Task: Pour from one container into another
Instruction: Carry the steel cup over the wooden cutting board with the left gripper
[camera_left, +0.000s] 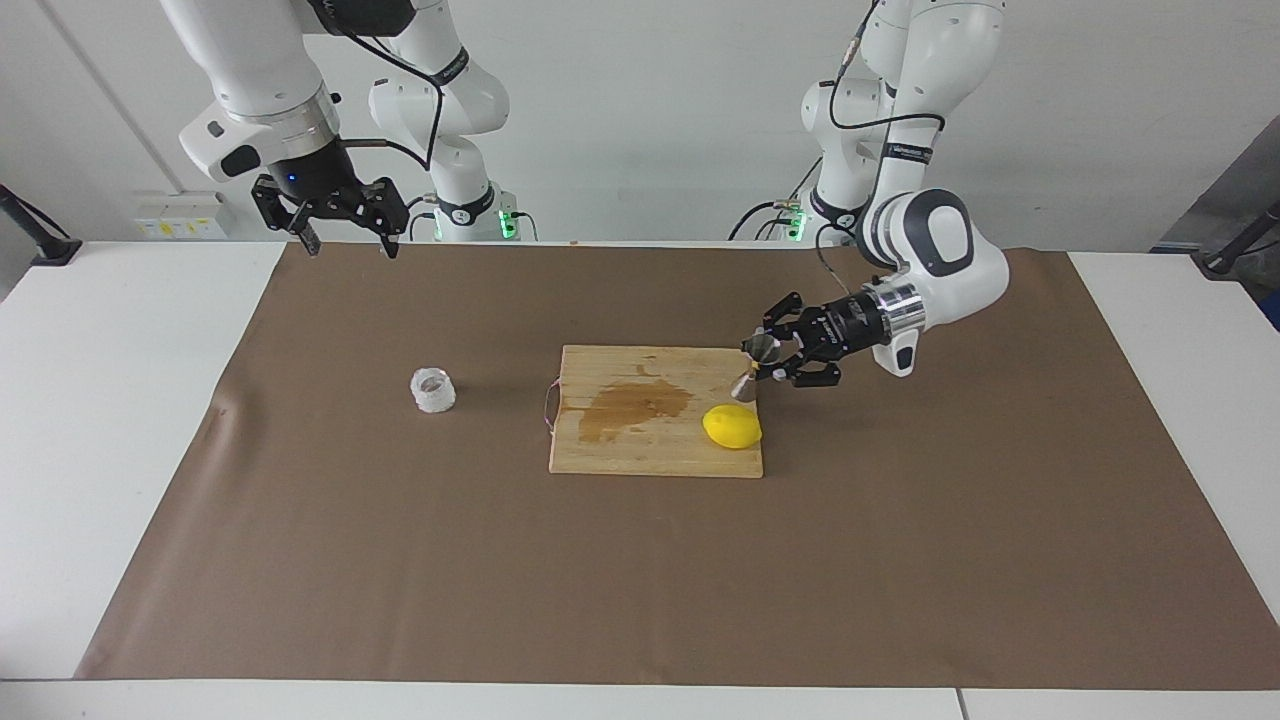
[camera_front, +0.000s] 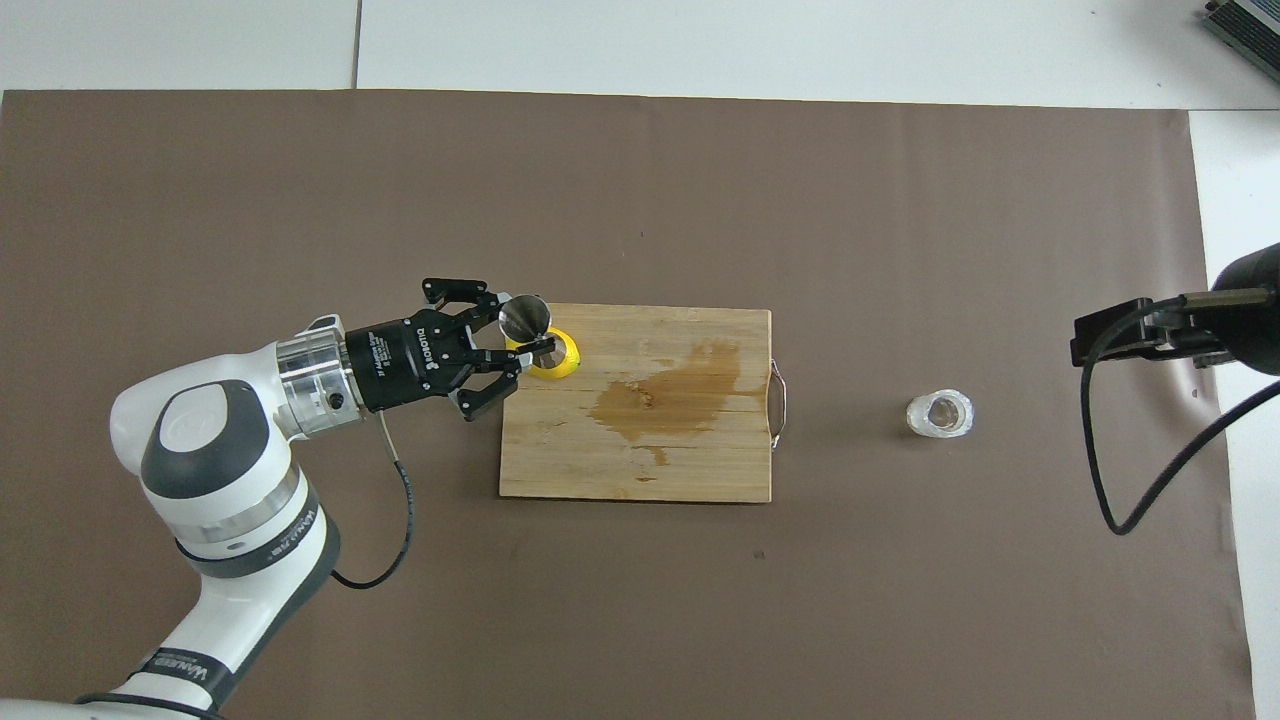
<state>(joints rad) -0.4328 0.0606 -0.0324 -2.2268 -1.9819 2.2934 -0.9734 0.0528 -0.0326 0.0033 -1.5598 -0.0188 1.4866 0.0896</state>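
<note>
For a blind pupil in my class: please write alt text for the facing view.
The left gripper holds a steel jigger above a wooden cutting board's corner, near a lemon. A glass cup stands on the brown mat; the right gripper waits raised, open.

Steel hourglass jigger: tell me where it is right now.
The small shiny steel jigger is held in the air by the left gripper, over the wooden cutting board's edge, above the yellow lemon.

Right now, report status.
Left gripper shut on jigger, over cutting board edge beside lemon. Right gripper open, waiting. Glass cup untouched.
</note>
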